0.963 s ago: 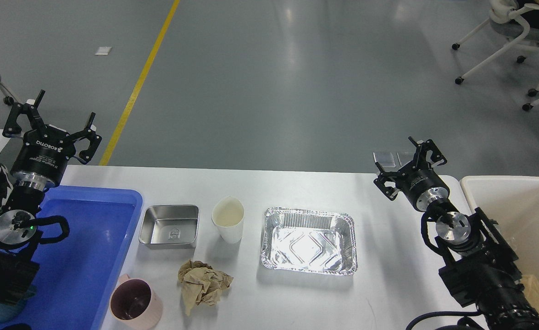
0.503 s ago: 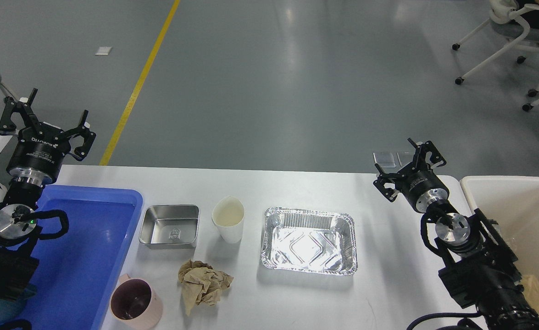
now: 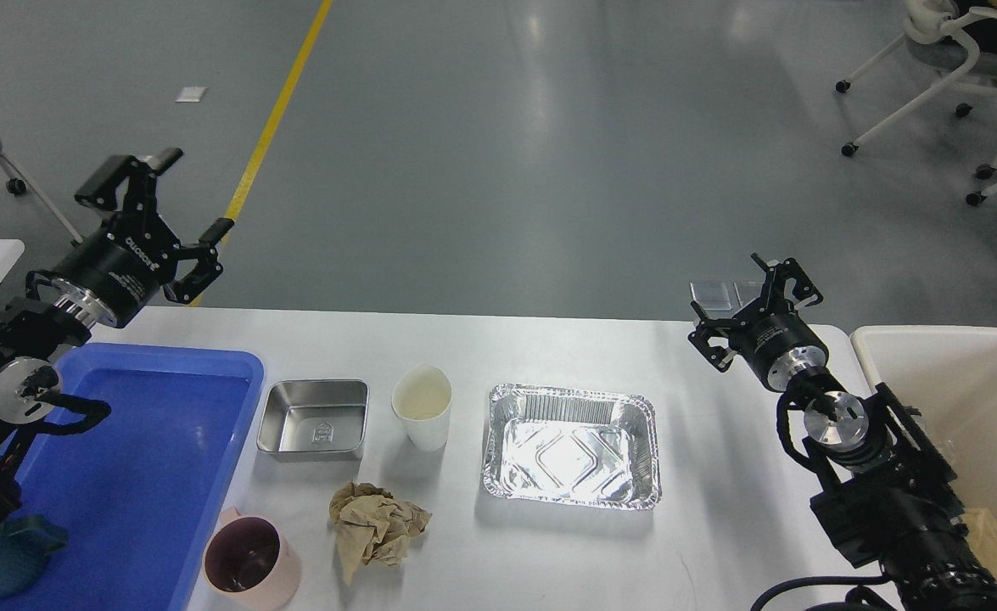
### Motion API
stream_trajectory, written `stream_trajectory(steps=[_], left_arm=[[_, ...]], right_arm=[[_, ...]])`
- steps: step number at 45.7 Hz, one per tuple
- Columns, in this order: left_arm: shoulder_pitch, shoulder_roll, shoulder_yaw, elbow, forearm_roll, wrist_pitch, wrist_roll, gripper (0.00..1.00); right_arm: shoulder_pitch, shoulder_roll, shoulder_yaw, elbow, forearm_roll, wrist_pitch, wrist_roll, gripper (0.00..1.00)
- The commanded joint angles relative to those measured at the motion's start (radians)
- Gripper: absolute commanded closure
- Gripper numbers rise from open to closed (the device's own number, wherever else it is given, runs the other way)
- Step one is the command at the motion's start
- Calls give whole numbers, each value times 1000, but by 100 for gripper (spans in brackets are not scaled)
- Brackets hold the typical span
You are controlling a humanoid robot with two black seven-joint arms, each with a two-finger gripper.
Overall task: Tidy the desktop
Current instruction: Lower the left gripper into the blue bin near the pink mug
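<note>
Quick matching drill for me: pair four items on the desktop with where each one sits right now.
Items:
1. steel tin
2. paper cup
3. foil tray
4. pink mug

Places:
A. at the desktop's near edge, beside the blue tray
B. right of the paper cup
C. between the steel tin and the foil tray
D. just right of the blue tray's far corner

Pairs: 1-D, 2-C, 3-B, 4-A

The white desktop (image 3: 719,509) carries a blue tray (image 3: 167,475) at its left end. Beside the tray stand a steel pan (image 3: 316,418), a paper cup (image 3: 422,406) and a foil tray (image 3: 572,445) in a row. Nearer lie a pink mug (image 3: 252,564) and crumpled brown paper (image 3: 375,524).
</note>
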Motion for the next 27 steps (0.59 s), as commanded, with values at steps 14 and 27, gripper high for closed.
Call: stream_trajectory(steps=[14, 27], left_arm=[[238, 291, 349, -343, 136, 125, 2, 3], [363, 768, 445, -656, 139, 123, 45, 3]], right_arm=[[-9, -27, 1, 7, 11, 12, 0, 0], [-11, -32, 2, 6, 15, 19, 1, 0]])
